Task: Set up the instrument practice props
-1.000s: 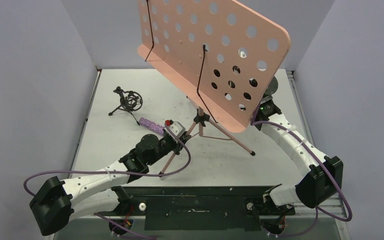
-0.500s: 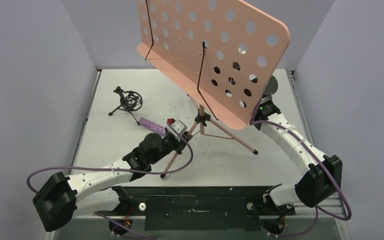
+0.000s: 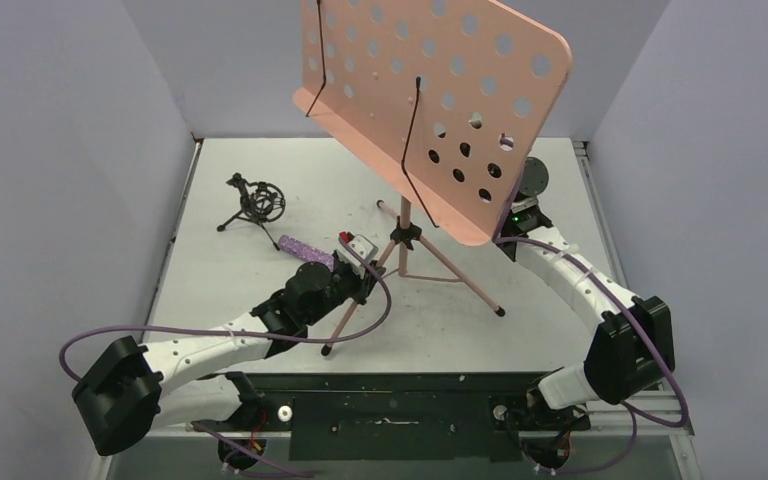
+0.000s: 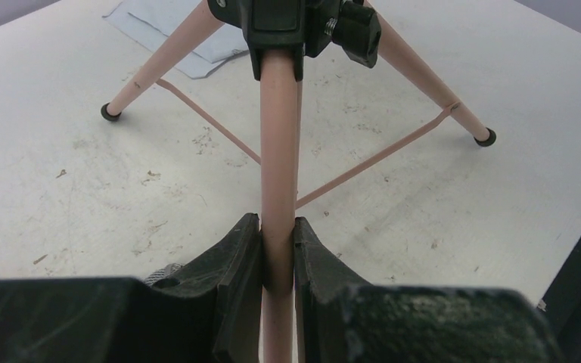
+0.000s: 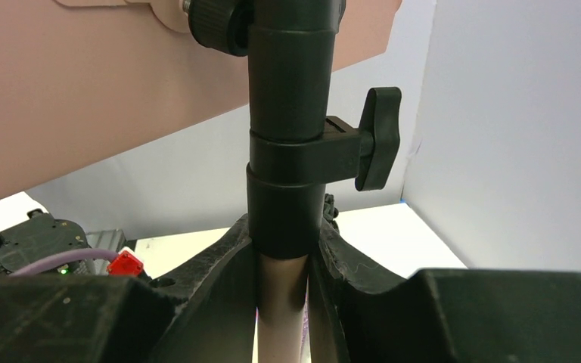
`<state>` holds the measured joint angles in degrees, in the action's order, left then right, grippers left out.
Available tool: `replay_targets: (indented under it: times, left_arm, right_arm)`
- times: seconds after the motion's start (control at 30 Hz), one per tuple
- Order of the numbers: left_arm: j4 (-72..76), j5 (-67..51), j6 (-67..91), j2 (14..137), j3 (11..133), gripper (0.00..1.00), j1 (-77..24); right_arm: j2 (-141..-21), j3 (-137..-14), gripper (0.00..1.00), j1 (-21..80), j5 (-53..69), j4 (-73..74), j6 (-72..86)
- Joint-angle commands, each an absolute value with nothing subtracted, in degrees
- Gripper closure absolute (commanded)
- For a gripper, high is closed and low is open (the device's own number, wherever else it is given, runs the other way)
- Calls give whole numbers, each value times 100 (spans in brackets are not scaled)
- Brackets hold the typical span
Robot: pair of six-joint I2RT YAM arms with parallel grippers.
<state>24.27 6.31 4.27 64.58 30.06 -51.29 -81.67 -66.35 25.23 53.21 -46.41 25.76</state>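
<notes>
Your left gripper is pinching the near leg of the pink tripod music stand, with its two black fingers pressed against either side of the round pink tube, high on its length. Straight ahead of the jaws that leg runs up into a black hub; from the hub the other two legs splay away to left and right, their black rubber feet resting on the white table; thin pink braces tie the legs together. Past the left-hand leg, the white sheet-music pages lie flat on the table, overlapping.

From above, the purple glitter microphone lies on its side just beyond and to the left of that gripper's wrist; its head end is hidden by the arm. Farther off the same way, the small black tripod mic holder stands upright, well apart from the stand.

Your right gripper is clamped on the stand's upright post; its fingers are closed around the lower edge of a black collar, with a paler tube showing between them below. A black wing knob juts from the collar just above and to the right of the fingers; the perforated pink desk sits directly above the gripper, tilted.
</notes>
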Motion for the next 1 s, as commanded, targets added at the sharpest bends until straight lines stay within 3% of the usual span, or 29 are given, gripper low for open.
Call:
replay_targets:
  times: [0.0, 0.33, 0.67, 0.83, 0.97]
  left_arm:
    - [3043, 1149, 618, 6405, 3403, 100, -5109]
    - [3037, 1630, 668, 6483, 3340, 100, -5099]
    - [2650, 1877, 892, 6750, 3524, 100, -5097]
    - [2596, 1927, 990, 6820, 3559, 100, -5097]
    - [2583, 1900, 1015, 6796, 3560, 100, -5102]
  right_arm:
    - [-8270, -6711, 95, 2393, 5004, -6279, 2901]
    - [-8944, -7056, 95, 2369, 5414, -6682, 3407]
    - [-9184, -7366, 91, 2370, 5680, -6088, 3247]
    - [-9142, -7298, 69, 2337, 5605, -5642, 3089]
    - [-9010, -7159, 36, 2262, 5425, -5527, 3145]
